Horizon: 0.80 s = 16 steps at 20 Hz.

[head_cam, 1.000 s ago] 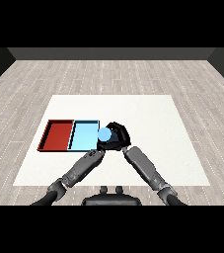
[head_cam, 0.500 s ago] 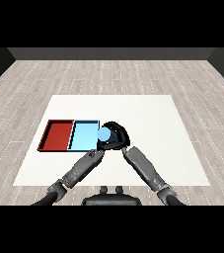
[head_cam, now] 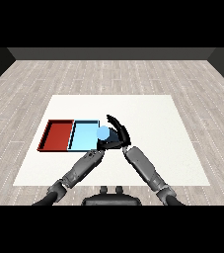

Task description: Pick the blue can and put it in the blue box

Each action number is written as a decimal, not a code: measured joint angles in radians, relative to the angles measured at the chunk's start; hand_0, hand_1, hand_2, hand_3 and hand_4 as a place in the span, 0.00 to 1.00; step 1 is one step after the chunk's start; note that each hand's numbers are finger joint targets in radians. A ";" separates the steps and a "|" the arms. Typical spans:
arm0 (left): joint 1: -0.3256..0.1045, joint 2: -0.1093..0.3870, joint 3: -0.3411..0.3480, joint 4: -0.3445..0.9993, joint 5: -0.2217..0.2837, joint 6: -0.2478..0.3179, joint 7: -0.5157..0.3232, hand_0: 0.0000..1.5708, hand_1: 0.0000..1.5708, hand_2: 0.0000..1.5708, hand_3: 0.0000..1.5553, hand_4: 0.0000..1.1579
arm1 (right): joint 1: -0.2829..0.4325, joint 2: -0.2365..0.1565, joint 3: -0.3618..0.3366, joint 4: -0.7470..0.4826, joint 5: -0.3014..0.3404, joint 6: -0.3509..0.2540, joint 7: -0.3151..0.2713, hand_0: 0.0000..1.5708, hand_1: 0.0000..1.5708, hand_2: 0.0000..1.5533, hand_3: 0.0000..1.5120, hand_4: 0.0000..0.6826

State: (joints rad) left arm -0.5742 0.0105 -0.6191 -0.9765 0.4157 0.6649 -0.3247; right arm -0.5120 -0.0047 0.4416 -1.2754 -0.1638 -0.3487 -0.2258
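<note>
Now you can see the right hand (head_cam: 117, 132) opening around the blue can (head_cam: 103, 133), which sits at the right edge of the light blue tray (head_cam: 84, 137), beside the red tray (head_cam: 57, 135). You cannot tell the left hand's state.

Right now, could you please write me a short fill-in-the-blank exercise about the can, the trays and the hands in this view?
1. The right hand is opening around the blue ____.
2. The can is at the right edge of the ____ blue tray.
3. The red tray lies to the ____ of the blue one.
4. Both trays lie on a ____ table.

Missing words: can; light; left; white
</note>
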 measured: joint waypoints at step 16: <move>0.052 0.034 0.128 0.028 -0.015 -0.046 -0.075 1.00 1.00 1.00 0.95 0.99 | 0.144 -0.087 -0.245 -0.304 -0.170 0.119 0.032 0.00 0.00 0.00 0.00 0.00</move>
State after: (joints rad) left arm -0.5222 0.0443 -0.4907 -0.9488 0.4008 0.6194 -0.3992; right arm -0.3679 -0.0915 0.1963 -1.5792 -0.3343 -0.2293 -0.1941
